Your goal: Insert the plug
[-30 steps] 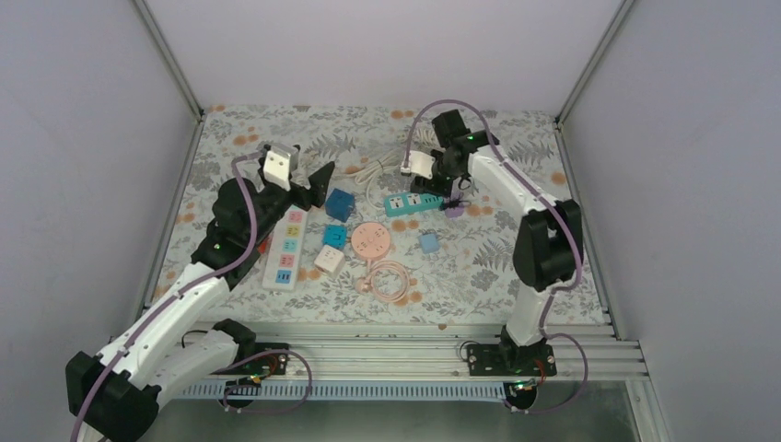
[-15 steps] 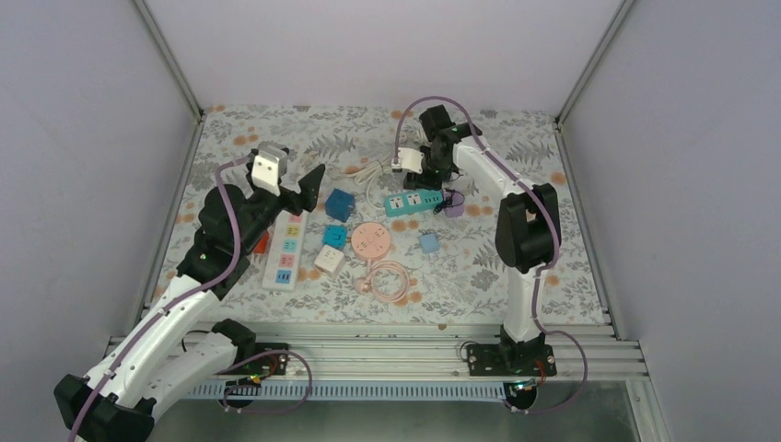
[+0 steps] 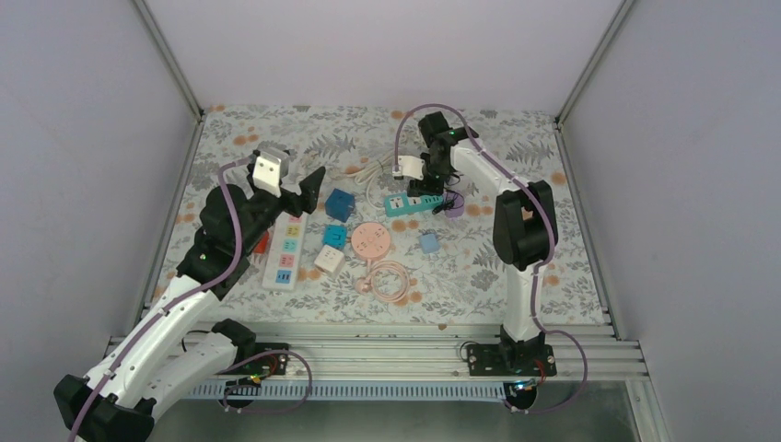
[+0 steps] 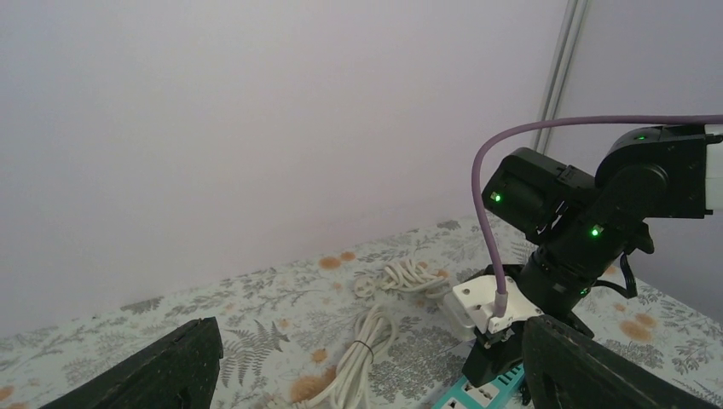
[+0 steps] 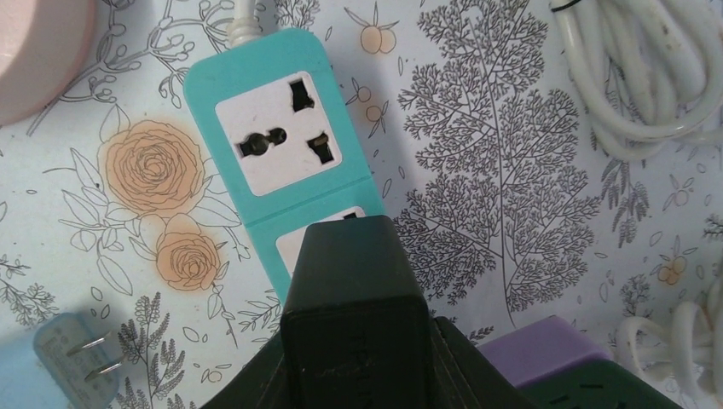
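Nearest lay one pink coiled cable (image 3: 391, 281). Beyond it:
- one white cube adapter (image 3: 329, 260)
- one white power strip (image 3: 285, 249) with coloured socket panels, at left
- one round pink hub (image 3: 371, 239)
- one pale-blue adapter (image 5: 68, 358) on its side, two prongs showing

Next out were two blue cubes, a small teal cube (image 3: 333, 236) and a darker blue cube (image 3: 340, 203).

The left gripper (image 3: 311, 187) hung above the white strip's far end, fingers spread wide and holding nothing.

Farther right, the right gripper (image 3: 431, 187) was clamped on the black plug (image 5: 354, 332). The plug stood over the second socket of the teal power strip (image 5: 273, 153). Its prongs were hidden, so seating could not be told. Embossed lettering on the plug was too faint to read. The strip's first socket was bare.

One purple adapter (image 5: 546, 349) sat just right of the plug. White cords (image 4: 368, 336) lay farthest.
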